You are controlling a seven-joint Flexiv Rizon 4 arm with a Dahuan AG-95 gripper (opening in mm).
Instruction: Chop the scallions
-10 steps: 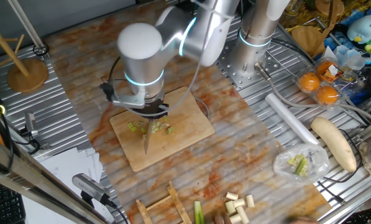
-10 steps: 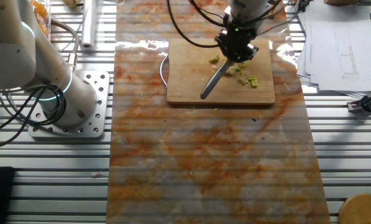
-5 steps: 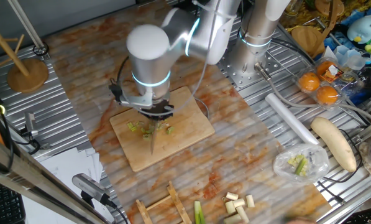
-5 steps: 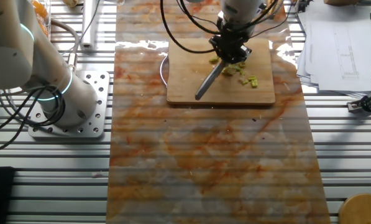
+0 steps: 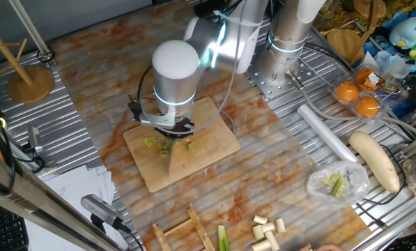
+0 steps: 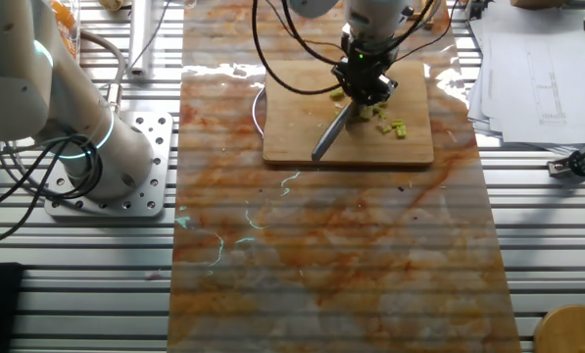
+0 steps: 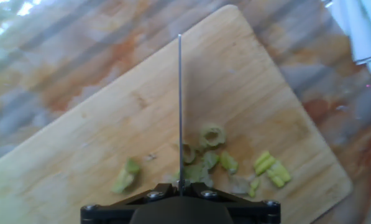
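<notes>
Hand view looks straight down the knife, which the gripper has clamped by the handle end, blade edge-on and running out across the wooden board. Scallions sit right at the blade, mostly on its right side, all on the board and near the gripper end of it.

My guess on handling: these bits are super light, soft and a little wet, so they'll squash, roll or stick to the blade rather than resist it. No point grabbing them at all, you just press the knife through and maybe nudge the pile back together. The ring-shaped slice looks hollow, so it'll flatten easily.

Counting in the hand view: roughly seven or eight chopped bits, one off on the left of the blade, a cluster of about four at the blade, a few paler sticks further right. One knife, one board. Over by the edge of the surface there are about six short cut whitish chunks
</notes>
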